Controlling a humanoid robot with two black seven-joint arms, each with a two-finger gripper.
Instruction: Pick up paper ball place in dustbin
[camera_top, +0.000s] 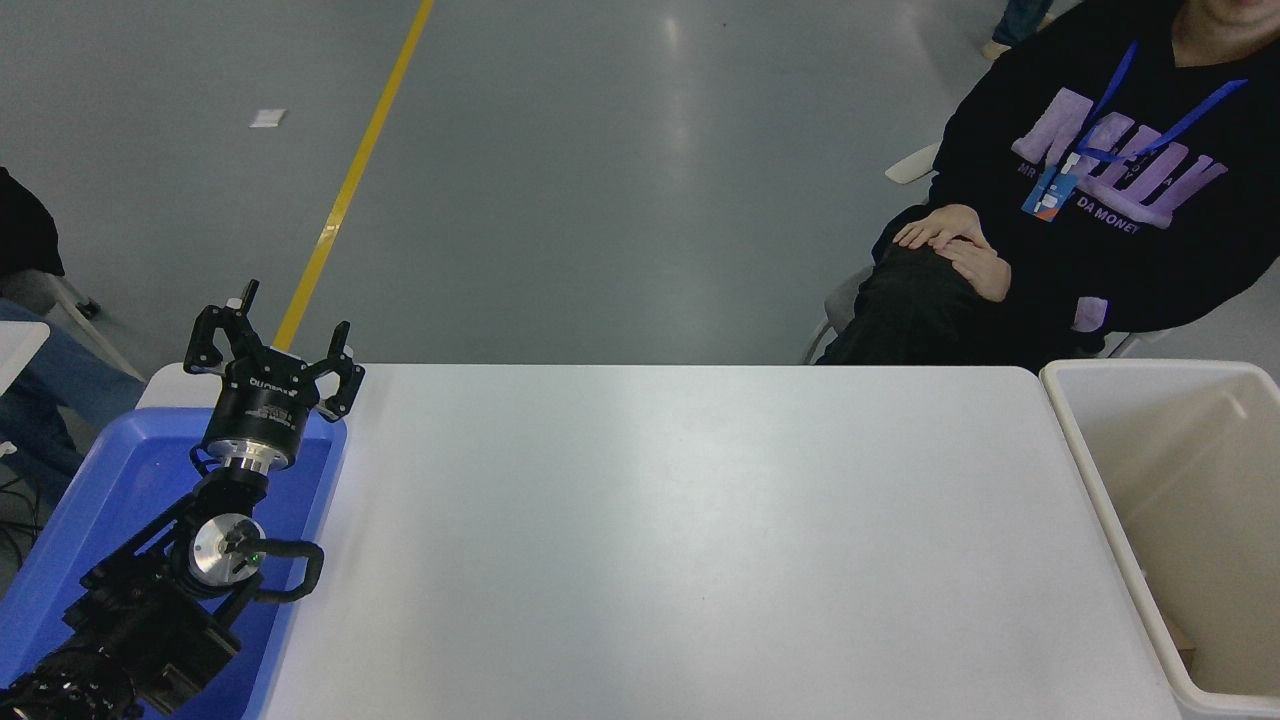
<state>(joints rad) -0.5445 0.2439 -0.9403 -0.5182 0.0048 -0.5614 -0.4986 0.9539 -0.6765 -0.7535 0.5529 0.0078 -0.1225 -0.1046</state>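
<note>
While the dustbin (1075, 440) stands right, left fingers (345, 385) spread.

Looks like a robotics lab or factory-style test floor: glossy grey floor (620, 170) with a yellow line (350, 180) taped across it, a plain white desk (680, 540), a blue tray (120, 490) at the left, and a person (1090, 210) wearing a lanyard badge (1050, 190) seated at the far right.
</note>
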